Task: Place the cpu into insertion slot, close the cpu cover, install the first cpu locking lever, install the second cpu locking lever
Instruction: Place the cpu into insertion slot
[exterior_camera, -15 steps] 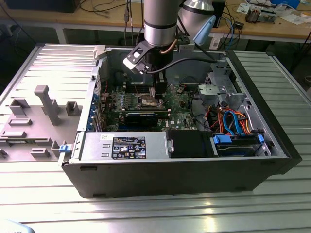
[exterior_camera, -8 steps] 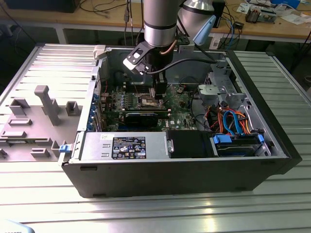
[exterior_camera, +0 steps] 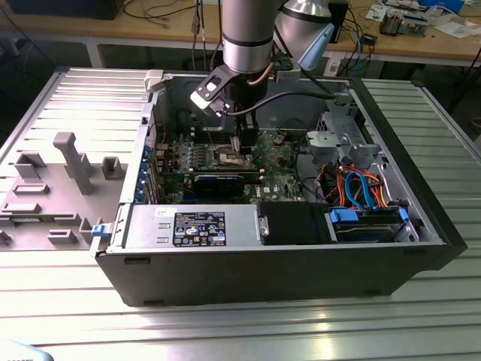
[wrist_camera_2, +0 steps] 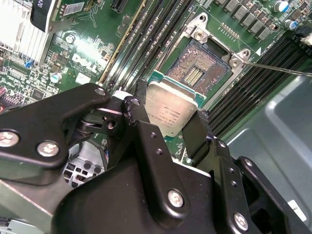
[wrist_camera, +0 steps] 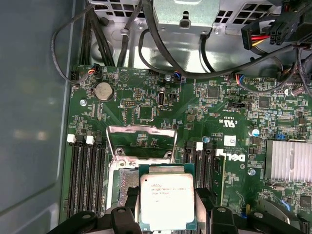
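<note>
The fingers (wrist_camera_2: 146,139) clamp the cpu (wrist_camera_2: 170,109) — near the insertion slot (wrist_camera_2: 200,68).

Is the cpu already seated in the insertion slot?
No, the pincer holds the cpu off the insertion slot, whose dark contact field lies bare.

An open computer case (exterior_camera: 301,271) lies on a ribbed metal table (exterior_camera: 225,331), with grey blocks (exterior_camera: 68,158) on the exterior view's left. Inside sit a labelled power supply (exterior_camera: 150,226), orange and blue cables (exterior_camera: 359,189), a coin battery (wrist_camera: 103,90) and a finned heatsink (wrist_camera: 288,161).
</note>
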`<state>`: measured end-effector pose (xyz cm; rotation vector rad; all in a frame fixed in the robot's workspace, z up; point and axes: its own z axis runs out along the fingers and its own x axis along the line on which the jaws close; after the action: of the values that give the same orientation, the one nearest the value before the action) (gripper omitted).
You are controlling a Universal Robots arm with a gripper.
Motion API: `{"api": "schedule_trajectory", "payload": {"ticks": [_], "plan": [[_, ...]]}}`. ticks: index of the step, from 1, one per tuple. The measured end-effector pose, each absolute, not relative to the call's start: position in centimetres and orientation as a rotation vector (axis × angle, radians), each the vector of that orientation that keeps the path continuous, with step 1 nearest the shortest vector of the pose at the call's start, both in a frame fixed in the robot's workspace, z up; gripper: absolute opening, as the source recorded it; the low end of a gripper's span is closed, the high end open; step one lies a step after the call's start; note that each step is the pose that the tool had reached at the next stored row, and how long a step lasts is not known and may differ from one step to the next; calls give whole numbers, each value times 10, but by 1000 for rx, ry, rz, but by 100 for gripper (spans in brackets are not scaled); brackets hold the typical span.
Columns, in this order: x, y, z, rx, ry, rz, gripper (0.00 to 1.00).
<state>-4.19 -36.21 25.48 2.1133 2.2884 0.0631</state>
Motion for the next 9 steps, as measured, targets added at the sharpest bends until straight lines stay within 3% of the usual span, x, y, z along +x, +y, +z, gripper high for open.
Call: {"api": "schedule_trajectory", "payload": {"ticks": [9], "plan": [[-42,-362,253,2113,2288,63,54]]}}
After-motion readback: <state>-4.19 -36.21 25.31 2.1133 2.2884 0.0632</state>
